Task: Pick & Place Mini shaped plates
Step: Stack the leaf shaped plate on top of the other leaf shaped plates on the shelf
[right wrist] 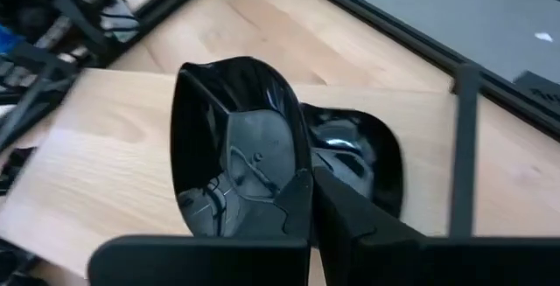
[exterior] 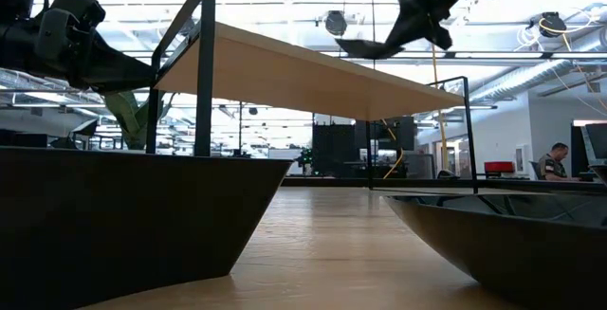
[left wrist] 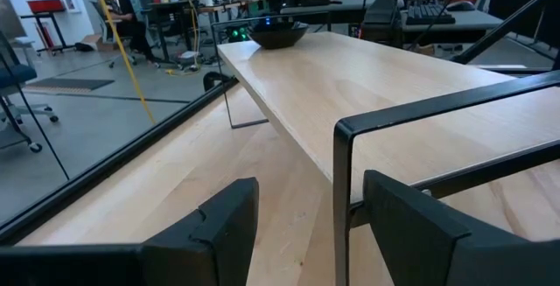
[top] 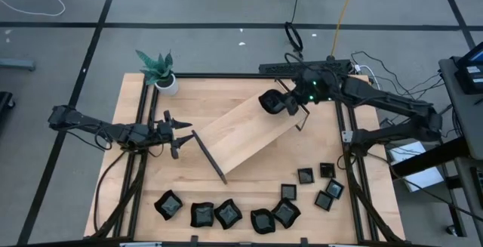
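The pale wooden tray [top: 249,135] with black end rails stands slanted across the table's middle. My right gripper [right wrist: 308,185] hovers over the tray's far right end, shut on one glossy black mini plate [right wrist: 232,137]. A second mini plate [right wrist: 363,159] lies flat on the tray just beneath it, and shows again as a dark plate on the tray [left wrist: 278,32] in the left wrist view. Several more mini plates [top: 228,213] rest on the table along its near edge. My left gripper [left wrist: 311,185] is open at the tray's left rail [left wrist: 339,172], one finger on each side, with no touch showing. My right gripper pinches the held plate by its rim [right wrist: 293,191] between the two fingers. It comes slanting down from the table's far right. The plate [exterior: 372,46] is lifted clear and tilted, hanging just below the fingers above the tray top.
A potted plant [top: 158,72] stands at the table's far left corner. Black frame bars [top: 139,149] run along the table's left and right sides. In the low view two plates [exterior: 114,215] fill the foreground. A person [exterior: 553,161] sits in the room beyond.
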